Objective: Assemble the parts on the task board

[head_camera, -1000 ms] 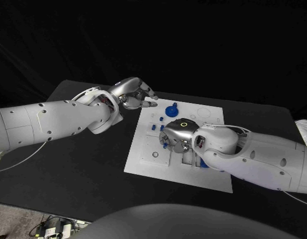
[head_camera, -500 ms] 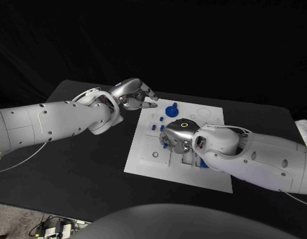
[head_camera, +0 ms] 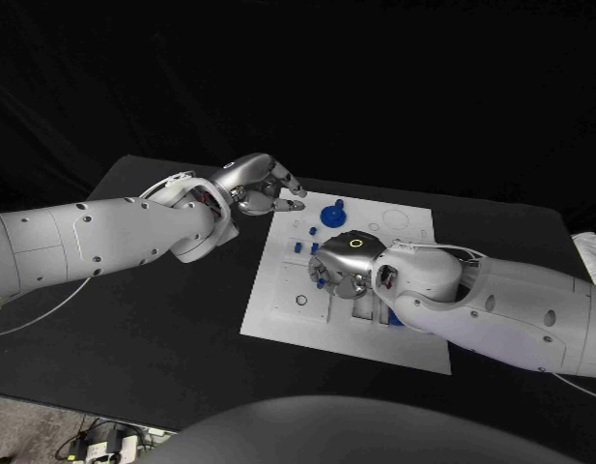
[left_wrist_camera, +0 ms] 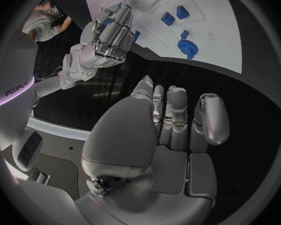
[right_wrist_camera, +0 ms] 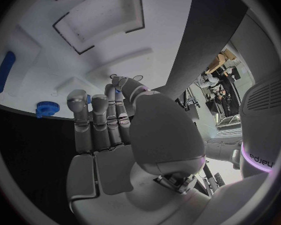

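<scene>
White task board [head_camera: 287,307] sits mid-table in the head view; the right hand [head_camera: 348,265] is down over its middle among small blue parts [head_camera: 302,247], and whether it holds one I cannot tell. Blue gear [head_camera: 332,214] stands near the far edge, just right of the left hand [head_camera: 260,184], which hovers by the board's far-left corner with its fingers loosely curled on nothing. Left wrist view: left hand [left_wrist_camera: 172,130] is empty, fingers loosely curled; gear [left_wrist_camera: 187,46] and two blue blocks [left_wrist_camera: 168,19] lie loose on the board. Right wrist view: right hand [right_wrist_camera: 109,120] has its fingers together, contents hidden; a blue oblong part [right_wrist_camera: 3,71] lies loose beside empty recesses [right_wrist_camera: 102,19]. My read: early-to-mid task, most parts unseated.
</scene>
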You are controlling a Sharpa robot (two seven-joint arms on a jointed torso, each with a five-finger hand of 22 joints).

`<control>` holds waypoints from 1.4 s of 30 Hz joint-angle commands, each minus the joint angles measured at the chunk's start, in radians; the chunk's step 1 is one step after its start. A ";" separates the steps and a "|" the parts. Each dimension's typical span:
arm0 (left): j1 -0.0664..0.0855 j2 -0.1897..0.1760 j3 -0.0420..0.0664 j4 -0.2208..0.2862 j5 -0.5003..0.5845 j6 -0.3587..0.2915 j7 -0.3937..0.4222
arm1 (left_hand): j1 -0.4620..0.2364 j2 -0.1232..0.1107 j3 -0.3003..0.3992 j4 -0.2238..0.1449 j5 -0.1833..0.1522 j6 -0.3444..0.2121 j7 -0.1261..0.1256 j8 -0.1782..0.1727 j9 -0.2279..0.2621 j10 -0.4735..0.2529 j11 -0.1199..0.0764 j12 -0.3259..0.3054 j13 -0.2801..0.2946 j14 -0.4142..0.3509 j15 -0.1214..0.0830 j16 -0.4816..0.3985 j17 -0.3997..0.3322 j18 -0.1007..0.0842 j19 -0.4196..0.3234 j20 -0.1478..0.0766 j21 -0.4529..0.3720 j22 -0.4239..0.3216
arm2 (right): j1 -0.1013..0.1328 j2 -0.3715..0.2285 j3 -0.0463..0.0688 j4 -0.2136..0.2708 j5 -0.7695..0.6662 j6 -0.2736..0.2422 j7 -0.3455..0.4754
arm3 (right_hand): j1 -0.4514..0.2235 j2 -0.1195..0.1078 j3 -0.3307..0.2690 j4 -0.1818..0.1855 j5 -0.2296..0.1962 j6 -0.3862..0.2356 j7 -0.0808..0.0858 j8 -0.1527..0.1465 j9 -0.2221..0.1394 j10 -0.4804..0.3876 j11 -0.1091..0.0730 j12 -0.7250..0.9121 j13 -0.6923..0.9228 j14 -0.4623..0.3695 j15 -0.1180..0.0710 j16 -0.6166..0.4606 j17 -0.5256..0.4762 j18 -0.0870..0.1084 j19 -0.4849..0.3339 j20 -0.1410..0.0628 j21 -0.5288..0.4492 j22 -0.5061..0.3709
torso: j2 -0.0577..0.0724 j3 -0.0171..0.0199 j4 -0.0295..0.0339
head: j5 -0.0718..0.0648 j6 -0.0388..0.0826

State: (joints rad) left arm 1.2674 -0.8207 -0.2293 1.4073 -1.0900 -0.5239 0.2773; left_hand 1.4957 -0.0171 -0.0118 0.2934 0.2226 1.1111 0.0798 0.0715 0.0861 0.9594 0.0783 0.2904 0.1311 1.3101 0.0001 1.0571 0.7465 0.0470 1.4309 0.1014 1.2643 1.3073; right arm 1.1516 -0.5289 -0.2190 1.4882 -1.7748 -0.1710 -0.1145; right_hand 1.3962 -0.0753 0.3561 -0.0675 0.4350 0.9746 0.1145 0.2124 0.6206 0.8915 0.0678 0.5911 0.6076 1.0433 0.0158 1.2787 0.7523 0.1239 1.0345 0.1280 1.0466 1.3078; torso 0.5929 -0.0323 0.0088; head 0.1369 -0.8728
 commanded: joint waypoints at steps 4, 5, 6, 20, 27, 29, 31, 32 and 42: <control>-0.001 0.002 0.001 0.004 0.001 0.013 -0.002 | -0.001 0.009 0.008 0.000 0.002 0.010 0.000 0.006 0.000 0.006 0.003 0.005 -0.001 -0.001 0.004 0.002 -0.001 0.018 0.000 0.009 -0.002 0.176 | -0.002 0.001 0.000 -0.001 -0.043 0.032 -0.018 | 0.007 0.001 0.002 -0.008 -0.002 -0.002 0.001 0.003 0.002 0.005 -0.003 0.004 0.001 -0.003 -0.006 -0.001 -0.003 0.014 -0.003 -0.003 -0.007 0.080 | 0.000 0.0005 0.0002 | 0.002 0.000; -0.001 0.002 0.001 0.004 0.001 0.014 -0.002 | -0.001 0.009 0.008 0.000 0.002 0.010 0.000 0.006 0.000 0.007 0.003 0.006 -0.001 -0.001 0.004 0.002 -0.002 0.018 0.000 0.009 -0.002 0.176 | -0.003 0.001 0.000 0.000 -0.044 0.033 -0.019 | 0.007 0.001 0.002 -0.008 -0.001 -0.002 0.001 0.003 0.003 0.004 -0.003 0.004 0.001 -0.004 -0.006 -0.002 -0.004 0.014 -0.003 -0.003 -0.008 0.080 | 0.000 0.0005 0.0001 | 0.002 0.000; -0.001 0.002 0.001 0.003 0.001 0.014 -0.003 | -0.001 0.009 0.008 0.000 0.002 0.010 0.001 0.006 0.000 0.007 0.003 0.006 -0.001 -0.001 0.004 0.002 -0.002 0.018 0.000 0.009 -0.003 0.176 | -0.003 0.001 0.000 0.000 -0.045 0.033 -0.020 | 0.008 0.001 0.002 -0.008 -0.001 -0.002 0.001 0.003 0.003 0.004 -0.003 0.004 0.001 -0.005 -0.006 -0.002 -0.005 0.014 -0.004 -0.003 -0.009 0.080 | 0.000 0.0005 0.0000 | 0.002 0.000; -0.002 0.002 0.001 0.001 0.004 0.016 -0.004 | -0.001 0.009 0.008 0.000 0.002 0.010 0.001 0.006 0.000 0.007 0.003 0.006 -0.001 -0.001 0.004 0.002 -0.002 0.018 0.000 0.009 -0.003 0.176 | -0.005 0.003 0.000 0.000 -0.051 0.039 -0.021 | 0.009 0.001 0.006 -0.011 0.007 -0.005 0.000 0.002 0.006 -0.002 -0.001 0.000 0.000 -0.010 -0.005 -0.005 -0.009 0.014 -0.009 -0.004 -0.014 0.079 | 0.000 0.0000 -0.0003 | 0.001 0.000; -0.002 0.003 0.001 0.001 0.004 0.016 -0.005 | -0.001 0.009 0.008 0.000 0.002 0.010 0.001 0.006 0.000 0.007 0.003 0.006 -0.001 -0.001 0.004 0.002 -0.002 0.018 0.000 0.009 -0.003 0.176 | -0.009 0.007 0.000 -0.003 -0.049 0.029 -0.013 | 0.001 0.002 0.008 -0.010 0.007 -0.031 -0.003 -0.015 0.004 -0.009 0.002 -0.003 0.001 -0.011 -0.002 -0.005 -0.009 0.014 -0.009 -0.002 -0.015 0.079 | 0.000 -0.0001 0.0004 | 0.002 0.000; -0.002 0.003 0.001 0.000 0.004 0.017 -0.005 | -0.001 0.009 0.008 0.000 0.002 0.010 0.001 0.006 0.000 0.007 0.003 0.006 -0.001 -0.001 0.004 0.002 -0.002 0.018 0.000 0.009 -0.003 0.176 | -0.010 0.007 0.000 -0.003 -0.048 0.026 -0.011 | -0.001 0.001 0.010 -0.010 0.004 -0.043 -0.005 -0.024 0.000 -0.013 0.004 -0.004 0.001 -0.011 -0.001 -0.004 -0.009 0.013 -0.008 -0.002 -0.015 0.079 | 0.000 -0.0002 0.0003 | 0.003 0.000; -0.002 0.003 0.001 0.000 0.004 0.017 -0.005 | -0.001 0.009 0.008 0.000 0.002 0.010 0.001 0.006 0.000 0.007 0.003 0.006 -0.001 -0.001 0.004 0.002 -0.002 0.018 0.000 0.009 -0.003 0.176 | -0.010 0.007 0.000 -0.003 -0.046 0.024 -0.009 | -0.003 0.001 0.013 -0.010 0.002 -0.057 -0.010 -0.035 -0.005 -0.017 0.006 -0.005 0.002 -0.011 0.000 -0.003 -0.010 0.013 -0.008 -0.001 -0.016 0.079 | 0.000 -0.0001 0.0002 | 0.003 0.000; -0.002 0.003 0.001 0.000 0.004 0.017 -0.006 | -0.002 0.010 0.009 0.000 0.002 0.010 0.002 0.005 0.000 0.007 0.003 0.006 -0.002 0.000 0.004 0.003 -0.001 0.018 0.000 0.009 -0.002 0.176 | -0.011 0.007 0.000 -0.003 -0.045 0.023 -0.008 | -0.004 0.000 0.013 -0.010 0.001 -0.060 -0.010 -0.038 -0.006 -0.018 0.006 -0.005 0.002 -0.011 0.000 -0.003 -0.009 0.013 -0.008 -0.001 -0.016 0.079 | 0.000 0.0000 0.0002 | 0.003 0.000; -0.002 0.003 0.001 -0.001 0.004 0.020 -0.010 | -0.002 0.010 0.009 0.000 0.002 0.010 0.002 0.005 0.000 0.007 0.003 0.006 -0.002 0.000 0.004 0.003 -0.001 0.018 0.000 0.009 -0.002 0.176 | -0.012 0.008 0.000 -0.004 -0.041 0.029 -0.014 | -0.016 -0.006 0.023 -0.009 -0.013 -0.100 -0.022 -0.078 -0.034 -0.061 0.022 -0.018 0.004 -0.016 0.007 -0.003 -0.016 0.014 -0.011 0.005 -0.025 0.078 | 0.000 0.0000 -0.0003 | 0.002 0.000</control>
State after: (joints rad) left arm 1.2654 -0.8198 -0.2293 1.4051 -1.0894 -0.5153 0.2690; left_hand 1.4957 -0.0171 -0.0090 0.2962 0.2226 1.1149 0.0836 0.0715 0.0861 0.9594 0.0783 0.2904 0.1309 1.3102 0.0000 1.0571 0.7465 0.0470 1.4309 0.1014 1.2643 1.3073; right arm 1.1405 -0.5214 -0.2193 1.4847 -1.8060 -0.1525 -0.1272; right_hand 1.3909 -0.0806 0.3718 -0.0770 0.4279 0.8815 0.0900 0.1367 0.5884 0.8347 0.0897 0.5765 0.6106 1.0305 0.0213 1.2786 0.7367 0.1240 1.0267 0.1288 1.0261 1.3074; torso 0.5924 -0.0323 0.0087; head 0.1403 -0.8728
